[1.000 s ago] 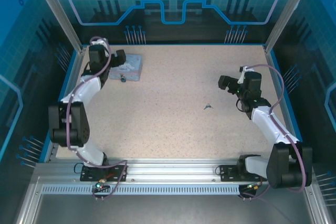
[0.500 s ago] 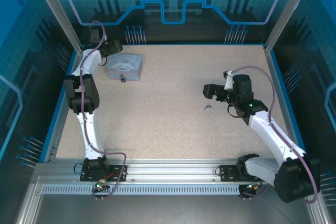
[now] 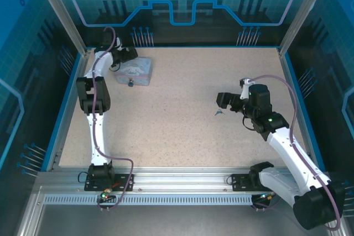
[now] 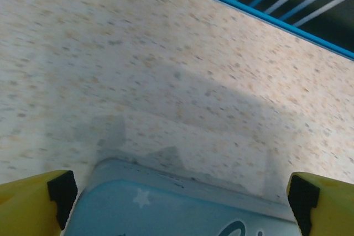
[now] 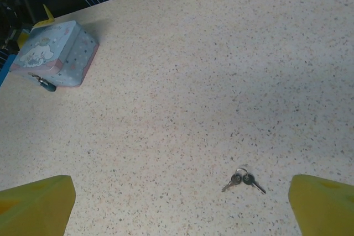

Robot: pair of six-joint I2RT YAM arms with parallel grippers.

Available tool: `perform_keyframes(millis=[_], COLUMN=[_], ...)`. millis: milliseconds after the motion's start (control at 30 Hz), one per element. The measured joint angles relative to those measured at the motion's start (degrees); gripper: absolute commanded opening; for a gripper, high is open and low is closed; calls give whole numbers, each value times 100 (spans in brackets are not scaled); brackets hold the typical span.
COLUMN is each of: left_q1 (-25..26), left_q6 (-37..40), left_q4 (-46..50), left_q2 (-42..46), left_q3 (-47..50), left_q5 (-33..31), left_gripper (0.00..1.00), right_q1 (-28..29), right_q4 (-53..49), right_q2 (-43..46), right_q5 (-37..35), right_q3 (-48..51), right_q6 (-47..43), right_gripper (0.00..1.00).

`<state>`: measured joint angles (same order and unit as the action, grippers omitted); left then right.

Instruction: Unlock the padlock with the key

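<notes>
Yellow-tipped and spread wide, the right fingers (image 5: 38, 205) hold nothing. The key (image 5: 243, 179) lies flat on the bench (image 5: 232, 53) in the gap between them, closer to the right-hand one. Seen from above, the right arm has swung left from the right side of the bench over the last second. Its fingers (image 3: 223, 99) now hang just beyond the key (image 3: 219, 113), where a second ago they stood a little farther from it. I judge this to be the approach for the pick-up. The key is not yet touched, and since it is thin and lies flat, a clean pinch will likely need the tips brought right down to the bench.

The left arm has unfolded and reached into the far left corner. Its fingers (image 4: 33, 203) are also wide and empty, straddling one edge of the tin (image 4: 166, 214). The padlock (image 3: 130, 84) sits at the tin's near side, touching it or nearly so; the right wrist view shows it there too (image 5: 44, 84). I cannot tell whether the tin has shifted. The padlock is too small to show whether its shackle is closed, but no key is in it, so the unlocking is all still to do.
</notes>
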<state>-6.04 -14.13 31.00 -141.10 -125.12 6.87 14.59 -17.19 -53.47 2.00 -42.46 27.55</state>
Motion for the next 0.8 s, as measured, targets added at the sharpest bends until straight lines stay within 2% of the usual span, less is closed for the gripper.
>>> perform_keyframes(millis=[167, 267, 433, 667, 800], left_q1=[302, 551, 1167, 2345, 2371], left_q6=[-212, -400, -905, -2035, -2247], left_q4=[-546, -905, -1652, -2741, -2704], left_q2=[822, 1502, 2531, 3757, 4153], left_q3=[1554, 2671, 4227, 6124, 6304], left_q5=[485, 706, 859, 621, 157], left_gripper=[99, 99, 99, 99, 99], right_q1=[4, 11, 15, 66, 256], right_q4=[17, 11, 87, 313, 326], right_q2=[-146, -557, -1051, -1445, -1580], right_q5=[153, 267, 619, 1117, 1270], right_q3=[68, 37, 35, -17, -20], right_q6=[168, 251, 407, 717, 925], right_gripper=[100, 100, 100, 100, 100])
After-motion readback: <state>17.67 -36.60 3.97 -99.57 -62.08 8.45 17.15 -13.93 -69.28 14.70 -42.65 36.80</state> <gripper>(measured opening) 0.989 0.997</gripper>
